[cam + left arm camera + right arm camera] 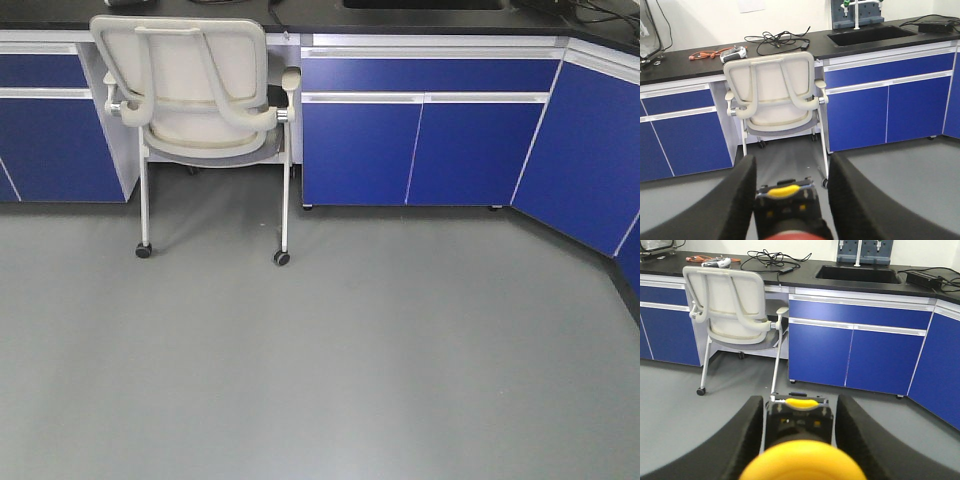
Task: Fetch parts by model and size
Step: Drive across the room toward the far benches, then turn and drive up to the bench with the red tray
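Beyond the right tool [799,402], a white chair [730,305] stands to its left on grey floor [680,430], blue cabinets [850,355] and a sink [857,274] straight ahead.

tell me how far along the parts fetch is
Picking looks done: the left claw holds the red-capped switch, the right claw the yellow-capped switch. In hand: both are held up, facing a chair and blue cabinets. Left: setting them down; no drop-off spot shows.

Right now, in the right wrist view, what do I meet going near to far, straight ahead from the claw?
Yellow-capped switch held in the right claw → grey floor → blue cabinets → black countertop → sink → grey rack at the wall.
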`<state>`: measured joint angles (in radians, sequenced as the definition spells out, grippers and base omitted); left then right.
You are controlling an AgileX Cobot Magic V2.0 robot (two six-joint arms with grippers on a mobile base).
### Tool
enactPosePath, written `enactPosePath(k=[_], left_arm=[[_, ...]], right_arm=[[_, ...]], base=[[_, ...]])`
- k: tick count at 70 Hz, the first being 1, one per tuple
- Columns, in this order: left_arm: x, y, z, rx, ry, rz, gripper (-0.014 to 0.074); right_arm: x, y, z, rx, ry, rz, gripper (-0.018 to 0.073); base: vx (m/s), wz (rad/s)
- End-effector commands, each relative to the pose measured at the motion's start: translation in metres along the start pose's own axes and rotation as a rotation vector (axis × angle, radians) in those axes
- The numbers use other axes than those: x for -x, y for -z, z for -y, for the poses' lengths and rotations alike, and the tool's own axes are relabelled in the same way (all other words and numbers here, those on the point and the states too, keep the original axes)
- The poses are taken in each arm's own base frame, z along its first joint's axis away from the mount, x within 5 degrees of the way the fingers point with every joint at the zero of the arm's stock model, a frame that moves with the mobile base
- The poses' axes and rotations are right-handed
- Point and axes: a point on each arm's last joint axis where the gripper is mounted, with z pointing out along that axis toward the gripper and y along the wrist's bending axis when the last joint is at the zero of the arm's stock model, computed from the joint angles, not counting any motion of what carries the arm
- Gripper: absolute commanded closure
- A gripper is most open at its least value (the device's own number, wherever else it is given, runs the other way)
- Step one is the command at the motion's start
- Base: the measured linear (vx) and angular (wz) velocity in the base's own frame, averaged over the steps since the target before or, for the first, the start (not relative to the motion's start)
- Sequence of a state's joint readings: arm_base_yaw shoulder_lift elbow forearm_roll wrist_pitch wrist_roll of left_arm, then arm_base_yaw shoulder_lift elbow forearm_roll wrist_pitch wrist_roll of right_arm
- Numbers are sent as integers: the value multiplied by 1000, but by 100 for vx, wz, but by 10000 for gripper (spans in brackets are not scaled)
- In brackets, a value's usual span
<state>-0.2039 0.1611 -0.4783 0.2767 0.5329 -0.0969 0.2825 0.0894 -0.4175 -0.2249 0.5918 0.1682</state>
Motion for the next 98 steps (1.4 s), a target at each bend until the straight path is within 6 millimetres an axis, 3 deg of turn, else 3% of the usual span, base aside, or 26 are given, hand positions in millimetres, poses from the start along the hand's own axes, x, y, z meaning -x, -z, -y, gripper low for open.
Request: enactPosePath(k=[1, 37, 98], left_arm=[[14, 1, -1, -2, 1, 85, 603], [14, 1, -1, -2, 1, 85, 603], [14, 1, -1, -2, 1, 85, 603]], right_arm=[[14, 2, 0, 1, 21, 92, 565], [14, 2, 0, 1, 21, 92, 565], [14, 2, 0, 1, 21, 92, 565]], base=[[39, 2], [28, -20], [14, -68]])
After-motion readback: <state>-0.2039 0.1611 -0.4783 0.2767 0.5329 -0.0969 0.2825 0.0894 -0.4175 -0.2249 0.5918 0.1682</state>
